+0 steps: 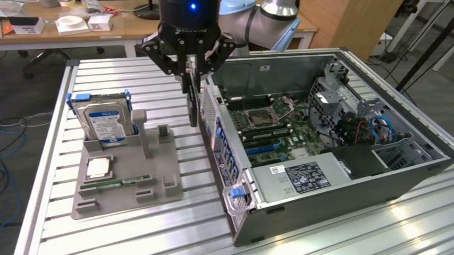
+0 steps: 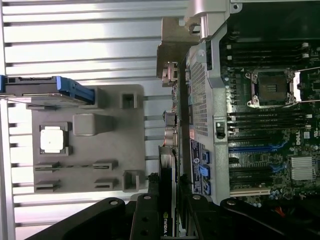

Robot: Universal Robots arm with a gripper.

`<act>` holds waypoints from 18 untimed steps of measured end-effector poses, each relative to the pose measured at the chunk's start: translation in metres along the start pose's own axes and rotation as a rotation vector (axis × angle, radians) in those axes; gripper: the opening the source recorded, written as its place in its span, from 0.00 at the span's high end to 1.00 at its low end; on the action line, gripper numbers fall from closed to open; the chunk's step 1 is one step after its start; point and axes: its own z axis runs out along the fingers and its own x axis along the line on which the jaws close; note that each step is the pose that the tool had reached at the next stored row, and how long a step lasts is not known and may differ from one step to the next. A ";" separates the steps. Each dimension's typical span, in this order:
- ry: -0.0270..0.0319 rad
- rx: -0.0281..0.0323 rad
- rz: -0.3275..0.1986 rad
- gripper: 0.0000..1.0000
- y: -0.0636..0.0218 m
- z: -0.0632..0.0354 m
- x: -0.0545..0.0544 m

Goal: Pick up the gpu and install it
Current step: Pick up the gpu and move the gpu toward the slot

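Note:
My gripper [image 1: 191, 74] hangs above the gap between the grey parts holder and the open computer case, shut on the gpu [image 1: 193, 103]. The gpu is a slim dark card that hangs edge-down from the fingers, close to the case's rear wall [image 1: 212, 114]. In the wrist view the gripper [image 2: 168, 202] clamps the card [image 2: 167, 190] from both sides. The card's metal bracket [image 2: 172, 45] with its ports lies just outside the case wall. The motherboard [image 1: 273, 125] with its blue and black slots [image 2: 250, 150] lies inside the case.
The grey holder [image 1: 142, 175] carries a silver hard drive [image 1: 106, 125] in a blue frame, a processor chip [image 1: 98, 168] and a green memory stick [image 1: 114, 184]. The case [image 1: 369, 183] takes up the exterior view's right of the slatted table [image 1: 106, 74]. A desk stands behind.

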 end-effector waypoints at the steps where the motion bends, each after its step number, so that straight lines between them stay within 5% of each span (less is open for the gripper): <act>1: 0.0000 0.0000 0.000 0.74 0.0000 0.0000 -0.001; 18: 0.0000 0.0001 0.000 0.74 0.0008 0.0002 -0.011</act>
